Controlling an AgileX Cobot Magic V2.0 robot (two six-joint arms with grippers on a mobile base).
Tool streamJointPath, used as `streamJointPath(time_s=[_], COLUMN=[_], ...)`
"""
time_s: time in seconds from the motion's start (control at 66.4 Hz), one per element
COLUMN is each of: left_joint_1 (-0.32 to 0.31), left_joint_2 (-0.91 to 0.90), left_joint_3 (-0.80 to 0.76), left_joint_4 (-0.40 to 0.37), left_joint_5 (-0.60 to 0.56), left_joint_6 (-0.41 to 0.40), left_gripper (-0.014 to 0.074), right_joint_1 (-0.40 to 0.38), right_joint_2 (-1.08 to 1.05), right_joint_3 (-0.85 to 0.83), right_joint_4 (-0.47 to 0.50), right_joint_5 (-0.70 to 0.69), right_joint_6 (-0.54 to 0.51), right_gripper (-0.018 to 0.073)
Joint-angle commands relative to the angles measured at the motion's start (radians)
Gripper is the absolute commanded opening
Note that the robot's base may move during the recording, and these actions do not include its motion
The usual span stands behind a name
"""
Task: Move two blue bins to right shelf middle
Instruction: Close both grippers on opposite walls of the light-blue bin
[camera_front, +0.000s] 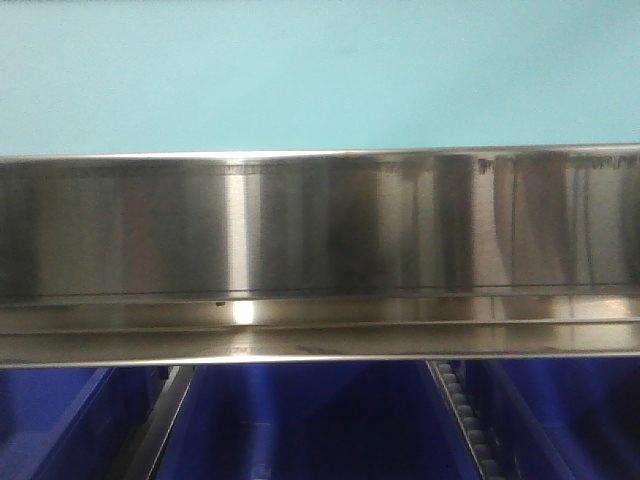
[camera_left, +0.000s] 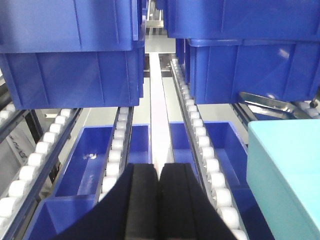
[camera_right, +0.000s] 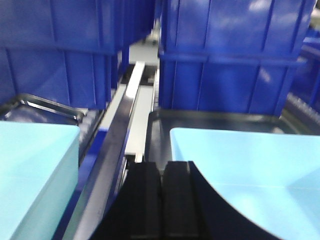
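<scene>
In the left wrist view the left hand (camera_left: 159, 175) sits at the bottom centre of the frame, its two black fingers pressed together with nothing between them. Ahead of it a stack of blue bins (camera_left: 75, 70) fills the upper left and a second blue stack (camera_left: 245, 65) fills the upper right. A narrow gap separates the two, and a pale centre strip (camera_left: 157, 115) runs through it toward the camera. Both stacks rest on roller tracks (camera_left: 200, 145) of white wheels. Beneath the tracks, lower blue bins (camera_left: 87, 167) lie open on the level below. A turquoise box (camera_left: 287, 175) enters from the lower right edge. In the right wrist view the right hand (camera_right: 162, 172) is also at the bottom centre, fingers closed flat against each other and gripping nothing. A left blue bin (camera_right: 55, 55) and a right blue bin (camera_right: 230, 55) stand across the top of the frame, both blurred, with a metal rail (camera_right: 127, 100) running between them. Nearer the camera, a turquoise block (camera_right: 35, 170) fills the lower left and a turquoise tub (camera_right: 260, 165) the lower right, the tub lying on a dark tray (camera_right: 210, 120). The front view shows a brushed steel shelf edge (camera_front: 320, 250) across the middle, a turquoise surface (camera_front: 320, 70) above it, and a row of blue bins (camera_front: 310, 420) along the bottom. Which bins are the two to be moved cannot be told.
</scene>
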Motion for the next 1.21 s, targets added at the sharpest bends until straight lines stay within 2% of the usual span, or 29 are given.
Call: streamJointPath(time_s=[0.0,0.151,0.301,0.392,0.512,0.633,0.784,0.874,0.934,0.979,1.085,1.13,1.19], left_joint_1=[-0.004,-0.004,-0.004,-0.004,-0.011,-0.04,-0.116,-0.183,-0.217,-0.234,-0.278,-0.299,-0.325], left_joint_2=[0.021,0.055,0.078,0.122,0.226,0.351,0.478,0.545,0.587,0.619,0.683,0.706,0.733], left_joint_3=[-0.01,-0.01,-0.01,-0.03,-0.134,-0.292,-0.43,-0.486,-0.53,-0.561,-0.645,-0.676,-0.718], left_joint_4=[-0.003,-0.005,-0.03,-0.046,-0.046,-0.046,-0.089,-0.089,-0.087,-0.053,0.096,0.156,0.204], left_joint_5=[-0.052,-0.147,-0.191,-0.189,-0.101,0.078,0.155,0.183,0.238,0.288,0.428,0.484,0.534], left_joint_6=[0.001,0.001,0.001,0.001,0.001,0.001,0.001,-0.001,-0.035,-0.107,-0.306,-0.36,-0.41], left_gripper=[-0.0111,-0.0111,-0.0111,-0.0111,-0.0111,-0.0111,-0.0111,-0.0111,-0.0111,-0.0111,-0.0111,-0.0111,-0.0111], right_joint_1=[0.0,0.0,0.0,0.0,0.0,0.0,0.008,0.054,0.093,0.129,0.203,0.236,0.268], right_joint_2=[0.047,0.075,0.081,0.117,0.215,0.325,0.451,0.528,0.572,0.599,0.638,0.655,0.678], right_joint_3=[-0.02,-0.02,-0.02,-0.034,-0.108,-0.217,-0.349,-0.412,-0.447,-0.464,-0.504,-0.528,-0.558], right_joint_4=[-0.007,-0.001,0.019,0.036,0.071,0.075,0.117,0.117,0.099,0.056,-0.089,-0.126,-0.138], right_joint_5=[-0.04,-0.105,-0.137,-0.088,0.021,0.119,0.262,0.337,0.374,0.384,0.416,0.448,0.491], right_joint_6=[-0.006,-0.004,-0.004,-0.004,-0.004,-0.004,-0.002,0.033,0.072,0.128,0.308,0.365,0.381], right_gripper=[-0.0165,-0.0165,-0.0165,-0.0165,-0.0165,-0.0165,-0.0165,-0.0146,-0.0142,-0.0142,-0.0142,-0.0142,-0.0142])
